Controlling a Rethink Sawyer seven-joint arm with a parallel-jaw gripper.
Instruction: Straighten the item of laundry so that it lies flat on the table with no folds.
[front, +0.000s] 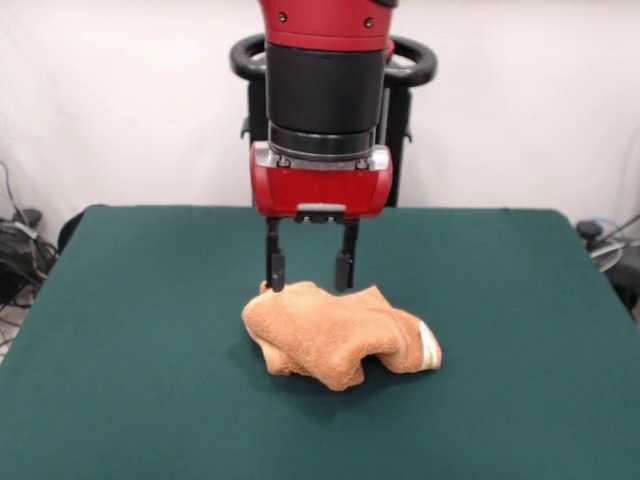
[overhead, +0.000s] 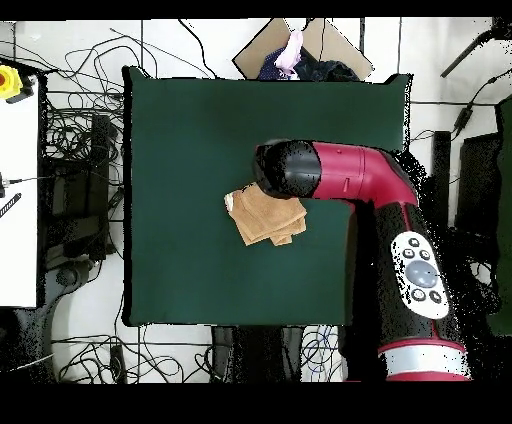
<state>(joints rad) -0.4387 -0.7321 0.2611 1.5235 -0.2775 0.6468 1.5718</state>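
The orange-tan towel (front: 337, 331) lies crumpled in a folded heap near the middle of the dark green table (front: 130, 330), with a pale woven band at its right end. My gripper (front: 309, 270) hangs straight down over the towel's far upper edge, open, its two black fingertips (front: 275, 270) just above or touching the cloth and nothing held between them. In the overhead view the towel (overhead: 263, 217) shows as a bunched patch on the table (overhead: 180, 140), and the arm's red and black wrist covers the gripper.
The arm (overhead: 350, 180) reaches in over the table from its right side in the overhead view. A cardboard box with cloth (overhead: 300, 50) sits beyond the table's top edge. Cables and equipment (overhead: 70, 150) lie on the floor to the left.
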